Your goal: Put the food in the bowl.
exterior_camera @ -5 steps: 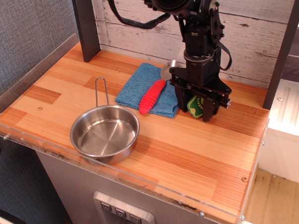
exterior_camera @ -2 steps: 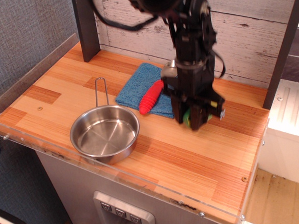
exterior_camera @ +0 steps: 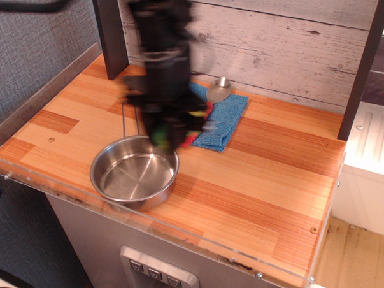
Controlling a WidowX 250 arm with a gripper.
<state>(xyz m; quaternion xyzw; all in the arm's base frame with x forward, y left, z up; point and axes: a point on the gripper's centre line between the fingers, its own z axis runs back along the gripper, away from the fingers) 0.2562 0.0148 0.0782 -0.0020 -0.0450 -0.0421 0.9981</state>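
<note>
My gripper (exterior_camera: 165, 137) is motion-blurred and hangs just above the far right rim of the bowl (exterior_camera: 134, 173), a shallow shiny steel pan with a wire loop handle at the front left of the table. A green and yellow smear between the fingers is the food (exterior_camera: 192, 120), the toy pepper half, lifted off the table. The jaws look shut on it, though the blur hides the exact grip. The bowl holds nothing.
A blue cloth (exterior_camera: 221, 120) lies behind the bowl with the red-handled metal spoon (exterior_camera: 219, 90) on it, its handle mostly hidden by my gripper. A dark post (exterior_camera: 110, 33) stands at the back left. A plank wall runs along the back.
My gripper has swung left from the right side of the cloth to over the bowl's far rim. The food has left its spot on the table and travels with it.
</note>
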